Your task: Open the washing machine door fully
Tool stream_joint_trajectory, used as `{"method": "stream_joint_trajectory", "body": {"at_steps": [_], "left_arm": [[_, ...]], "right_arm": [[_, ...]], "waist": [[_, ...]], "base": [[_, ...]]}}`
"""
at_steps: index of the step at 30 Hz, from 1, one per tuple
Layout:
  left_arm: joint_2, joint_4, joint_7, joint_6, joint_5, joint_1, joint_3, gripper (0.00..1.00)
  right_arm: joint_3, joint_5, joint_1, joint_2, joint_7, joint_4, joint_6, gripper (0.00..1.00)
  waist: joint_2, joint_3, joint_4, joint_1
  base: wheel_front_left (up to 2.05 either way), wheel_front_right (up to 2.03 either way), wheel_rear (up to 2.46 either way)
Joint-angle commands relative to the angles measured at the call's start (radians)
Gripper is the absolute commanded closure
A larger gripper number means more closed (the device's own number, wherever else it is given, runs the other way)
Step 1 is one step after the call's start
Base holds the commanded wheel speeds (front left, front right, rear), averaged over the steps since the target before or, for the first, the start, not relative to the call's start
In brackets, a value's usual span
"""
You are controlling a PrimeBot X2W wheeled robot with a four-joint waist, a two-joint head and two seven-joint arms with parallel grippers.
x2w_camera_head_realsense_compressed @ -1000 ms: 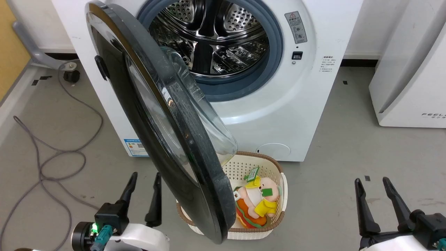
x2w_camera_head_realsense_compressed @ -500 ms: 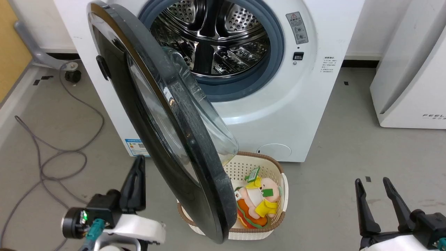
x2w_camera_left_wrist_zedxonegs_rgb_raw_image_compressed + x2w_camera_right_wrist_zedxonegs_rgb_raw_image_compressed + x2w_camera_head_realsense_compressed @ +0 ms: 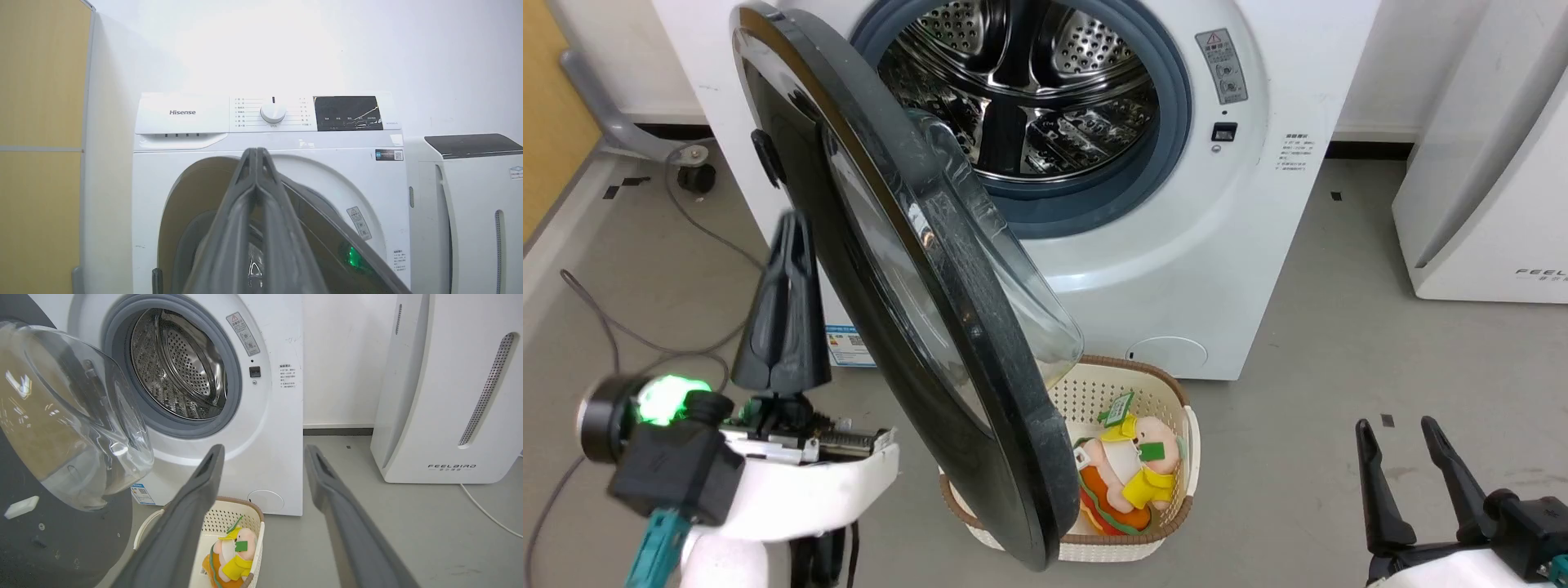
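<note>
The washing machine door [image 3: 1005, 392], a glossy black disc with a clear glass bowl [image 3: 1021, 278], stands swung out from the white washer [image 3: 1176, 269], roughly edge-on to me. The steel drum [image 3: 1029, 90] is exposed. My left gripper [image 3: 791, 222] is shut with nothing in it. It is raised on the left, just off the door's outer face, and I cannot tell if it touches. In the left wrist view the left gripper [image 3: 256, 152] points at the washer's front, just below the control panel. My right gripper [image 3: 1401, 433] hangs open at lower right, far from the door [image 3: 61, 547]; the right wrist view shows it [image 3: 263, 451] spread.
A cream basket [image 3: 1094, 376] holding a plush toy [image 3: 1131, 465] sits on the floor under the door's lower edge. A grey cable [image 3: 613, 327] loops across the floor at left. A white FEELBIRD appliance [image 3: 1486, 204] stands to the right, with open grey floor before it.
My left arm has risen and turned, and its fingers have gone from spread to pressed together, now higher beside the door's outer face. The door and the right gripper have kept still.
</note>
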Motion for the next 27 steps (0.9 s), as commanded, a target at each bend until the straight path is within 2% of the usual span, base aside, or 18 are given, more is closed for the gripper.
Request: {"method": "stream_joint_trajectory", "body": {"at_steps": [1,7,13,20,27], "left_arm": [[0.002,-0.057,-0.004,0.004,0.005,-0.024,-0.016,1.00],[0.002,-0.227,-0.004,-0.006,0.016,-0.056,-0.093,1.00],[0.002,-0.301,-0.004,-0.033,0.027,-0.012,-0.226,1.00],[0.036,-0.283,0.059,-0.066,0.003,0.086,-0.390,1.00],[0.085,-0.200,0.130,-0.081,-0.055,0.155,-0.541,1.00]], "right_arm": [[-0.003,0.007,0.007,0.004,0.002,-0.004,0.001,0.00],[0.002,0.008,0.005,0.004,0.004,-0.002,0.001,0.00],[0.001,0.013,0.012,0.004,0.005,0.007,0.001,0.00],[-0.003,0.017,0.019,0.004,0.004,0.013,0.001,0.00],[-0.001,0.018,0.013,0.004,0.008,0.020,0.001,0.00]], "waist": [[-0.0001,0.002,0.000,0.0000],[-0.0001,0.008,-0.007,0.0000],[-0.0001,0.005,-0.016,0.0000],[-0.0001,0.002,-0.012,0.0000],[-0.0001,0.007,-0.002,0.0000]], "base": [[0.00,0.00,0.00],[0.00,0.00,0.00],[0.00,0.00,0.00],[0.00,0.00,0.00],[0.00,0.00,0.00]]}}
